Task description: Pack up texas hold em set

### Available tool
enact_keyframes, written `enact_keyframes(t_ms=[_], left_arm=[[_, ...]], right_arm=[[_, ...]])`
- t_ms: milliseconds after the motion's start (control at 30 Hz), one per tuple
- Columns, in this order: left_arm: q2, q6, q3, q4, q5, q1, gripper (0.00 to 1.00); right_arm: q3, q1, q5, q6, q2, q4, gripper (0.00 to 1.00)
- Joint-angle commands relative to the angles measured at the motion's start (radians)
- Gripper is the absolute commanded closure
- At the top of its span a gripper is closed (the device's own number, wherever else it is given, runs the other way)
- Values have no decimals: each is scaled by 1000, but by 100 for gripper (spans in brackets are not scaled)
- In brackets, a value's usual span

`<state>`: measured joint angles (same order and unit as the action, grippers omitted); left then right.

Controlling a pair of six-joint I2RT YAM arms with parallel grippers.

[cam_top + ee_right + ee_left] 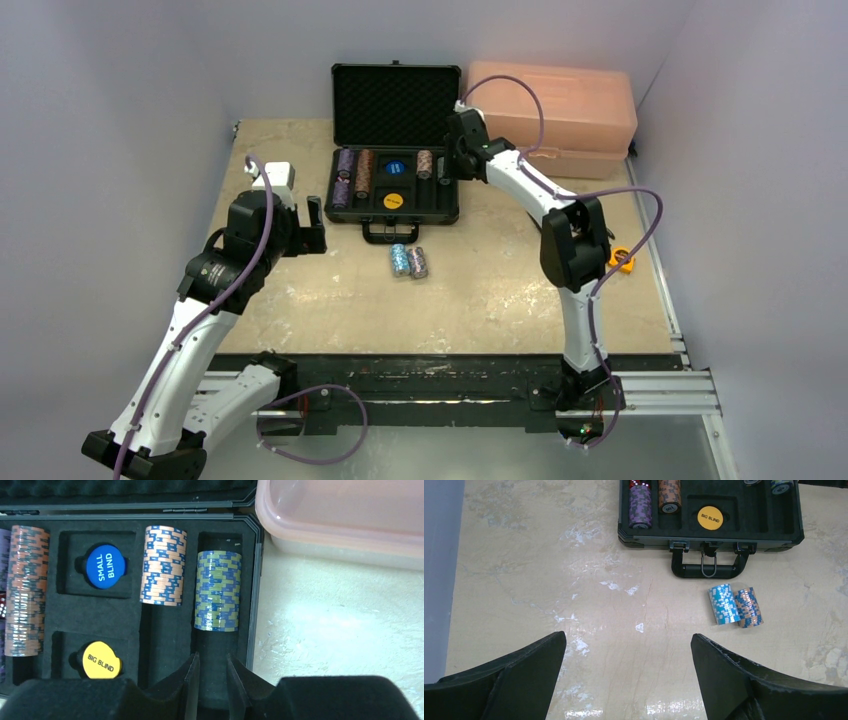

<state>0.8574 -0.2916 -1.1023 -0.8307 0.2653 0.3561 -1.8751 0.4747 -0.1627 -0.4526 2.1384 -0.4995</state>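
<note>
Case open, two loose chip stacks on the table.
Left claw gapes wide, empty; right claw barely parted, empty, over the rightmost slot (near end hidden); the case's left edge is cropped there.

Blue button reads "SMALL BLIND"; yellow button reads "BIG BLIND"

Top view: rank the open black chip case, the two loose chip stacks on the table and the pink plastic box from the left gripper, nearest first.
From the left gripper:
1. open black chip case: right beside it, front-left corner closest.
2. two loose chip stacks: on the table, in front of the case handle.
3. pink plastic box: back right, beside the case lid.
</note>
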Motion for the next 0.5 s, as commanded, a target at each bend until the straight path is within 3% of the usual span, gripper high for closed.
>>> enact_keyframes(t_ms=[0, 467], left_arm=[[-5, 20, -8, 35, -2, 3, 3], [-9, 19, -10, 36, -6, 3, 4]], right_arm=[[17, 3, 29, -15, -11, 32, 72], [-96, 5, 15, -21, 116, -7, 79]])
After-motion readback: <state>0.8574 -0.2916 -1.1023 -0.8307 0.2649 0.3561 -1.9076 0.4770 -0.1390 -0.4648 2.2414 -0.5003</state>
